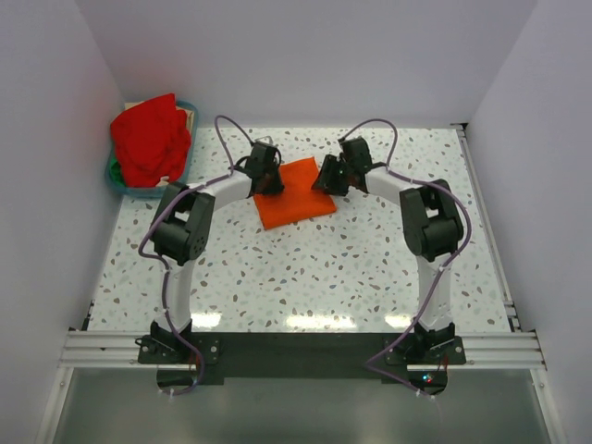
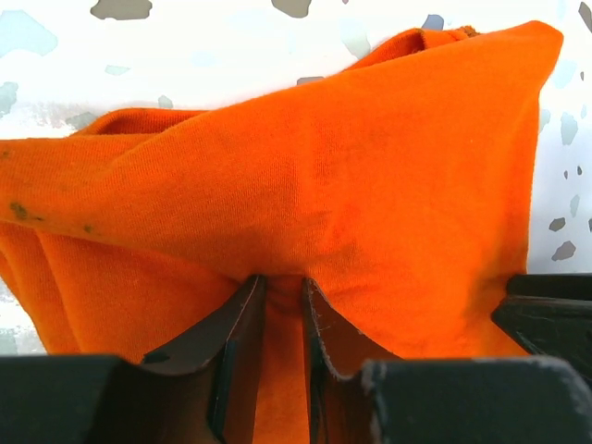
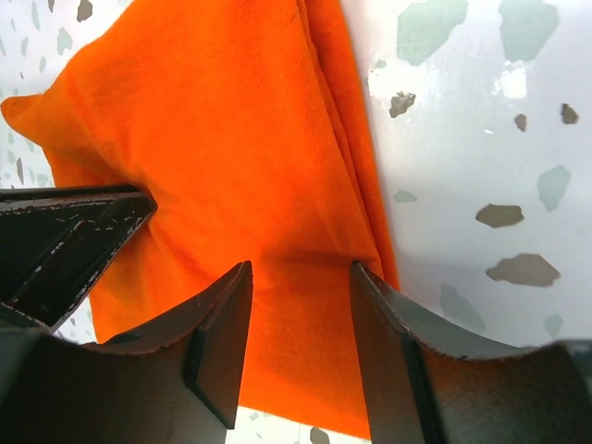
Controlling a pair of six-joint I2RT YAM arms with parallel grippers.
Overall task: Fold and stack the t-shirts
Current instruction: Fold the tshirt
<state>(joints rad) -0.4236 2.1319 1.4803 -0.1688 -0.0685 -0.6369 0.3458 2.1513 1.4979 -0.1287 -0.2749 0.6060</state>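
The orange t-shirt [image 1: 294,196] lies folded into a small rectangle on the speckled table, at the middle back. My left gripper [image 1: 270,185] is at its left edge. In the left wrist view the jaws [image 2: 283,282] stand close together with a raised fold of the orange cloth [image 2: 324,166] pinched between their tips. My right gripper [image 1: 328,180] is at the shirt's right edge. Its jaws [image 3: 301,268] stand apart, tips down on flat orange cloth [image 3: 213,139] beside the folded edge. The red t-shirt [image 1: 150,139] sits heaped in the basket at back left.
The blue-green plastic basket [image 1: 139,191] stands in the back left corner against the wall. White walls close the table on the left, back and right. A metal rail [image 1: 296,347] carrying both arm bases runs along the near edge.
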